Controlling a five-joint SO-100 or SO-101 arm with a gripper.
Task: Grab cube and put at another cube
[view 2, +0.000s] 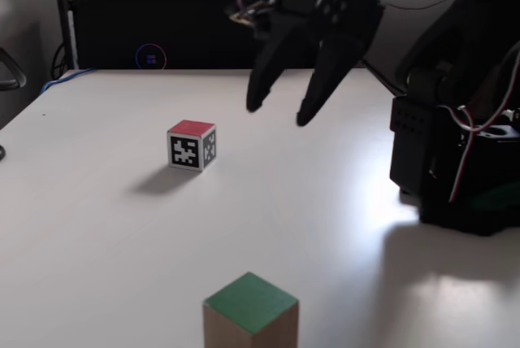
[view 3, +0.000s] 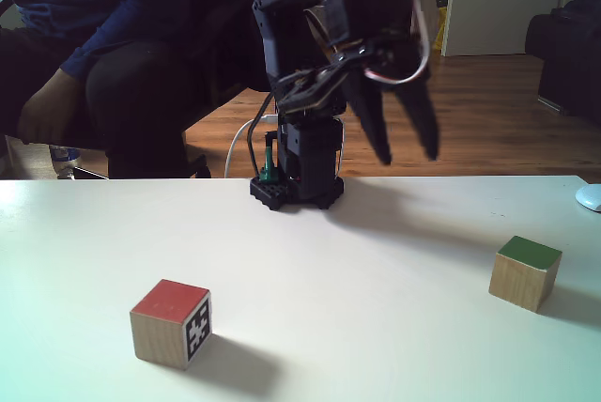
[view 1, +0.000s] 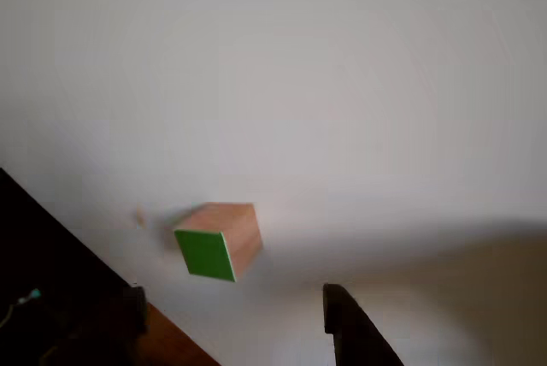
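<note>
No readable words or numbers anywhere; only sign seen: black-and-white square marker patterns on the side faces of the red-topped cube (view 2: 192, 145), also on one side face in another fixed view (view 3: 170, 322).

Cube (view 2: 250, 314) bottom cut off by frame edge; person (view 3: 113, 36) cropped above torso.

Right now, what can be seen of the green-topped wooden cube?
The green-topped wooden cube looks like light wood with visible grain and one bright green face, turned upward in both fixed views. It sits flat on the white table, with nothing touching it. The open gripper hangs in the air well away from it. The red-topped cube stands far across the table. In the other view, its green face is edged in thin white.
</note>
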